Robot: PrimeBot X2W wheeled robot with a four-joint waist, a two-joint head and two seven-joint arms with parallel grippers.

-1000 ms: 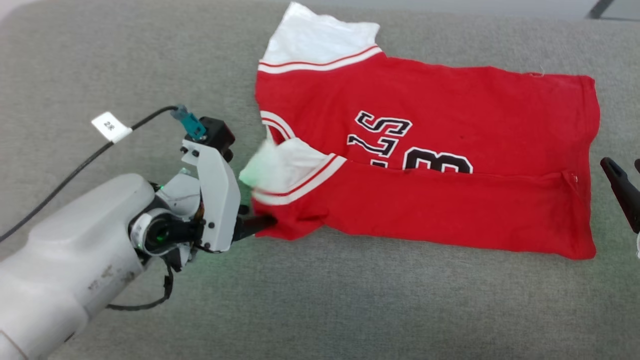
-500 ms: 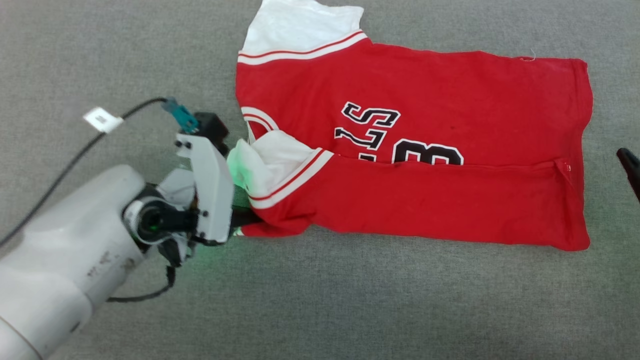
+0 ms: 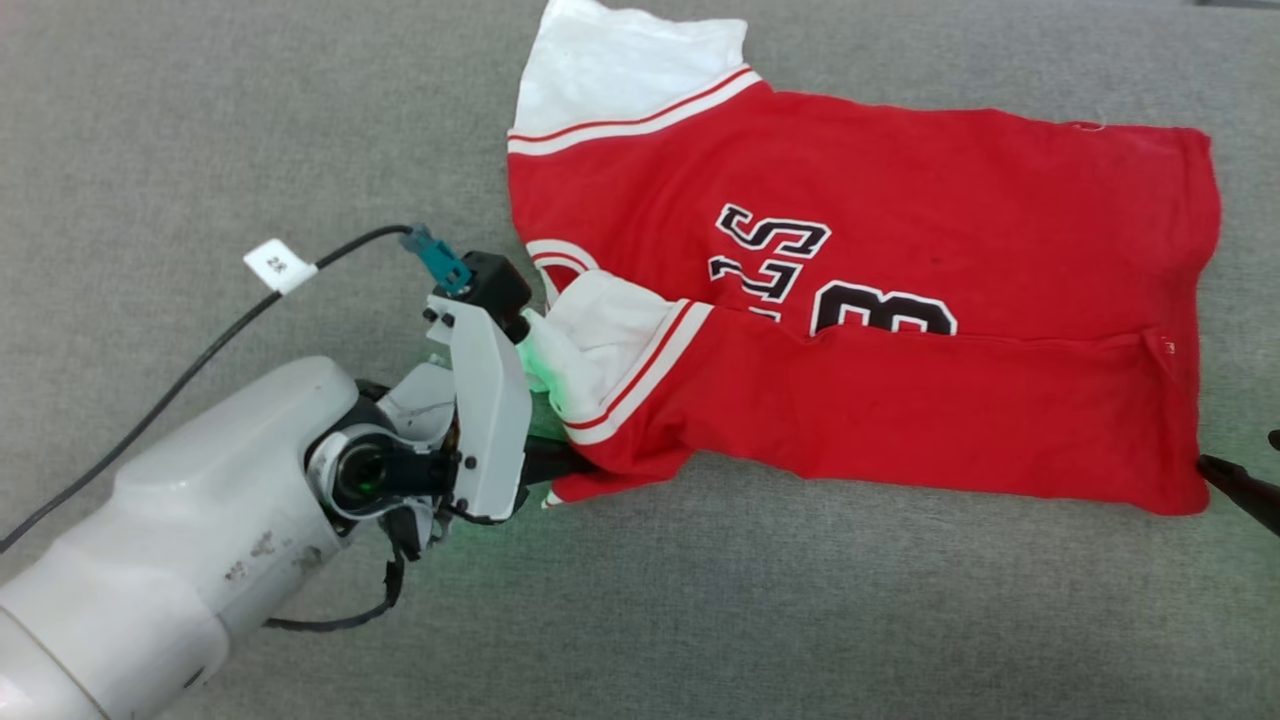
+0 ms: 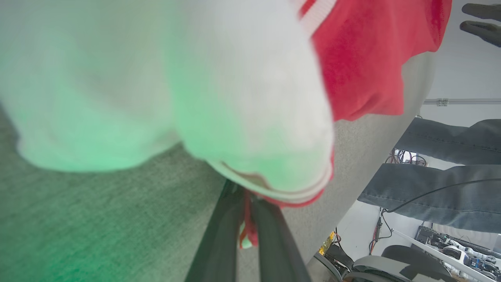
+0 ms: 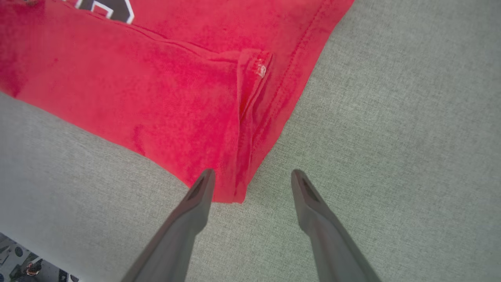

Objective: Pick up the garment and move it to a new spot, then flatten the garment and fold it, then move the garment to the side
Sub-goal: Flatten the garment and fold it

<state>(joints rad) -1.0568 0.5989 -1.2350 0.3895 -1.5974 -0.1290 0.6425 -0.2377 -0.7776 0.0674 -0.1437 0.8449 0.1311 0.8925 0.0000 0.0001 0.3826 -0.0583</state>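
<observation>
The left gripper's (image 4: 246, 203) fingertips are hard to follow. In the head view they vanish under the garment's (image 3: 900, 300) bunched edge at 8 o'clock. In its own wrist view the two dark fingers are pressed together on a sliver of red and white cloth, so it is clenched on the garment. A white sleeve (image 4: 176, 98) hangs close to that lens, blurred and tinted green, and hides most of what lies behind it. At 4 o'clock in that view a person's legs (image 4: 450, 188) in jeans are cut off by the frame.

The garment lies on the grey surface (image 3: 700, 600), reaching from the middle of the head view out to 3 o'clock. Its near long edge is folded over, and the fold covers the lower part of the black lettering (image 3: 830, 290).

The right gripper (image 5: 252, 176) is cut off at the head view's 4 o'clock edge. In its wrist view the fingers stand wide apart, gripping nothing, with the garment's corner between them. Whether a finger touches the cloth I cannot tell. A small tag (image 5: 261, 70) sits at 12 o'clock from that corner, too small to read.

A cable (image 3: 180, 345) with a white tag runs off at 9 o'clock.
</observation>
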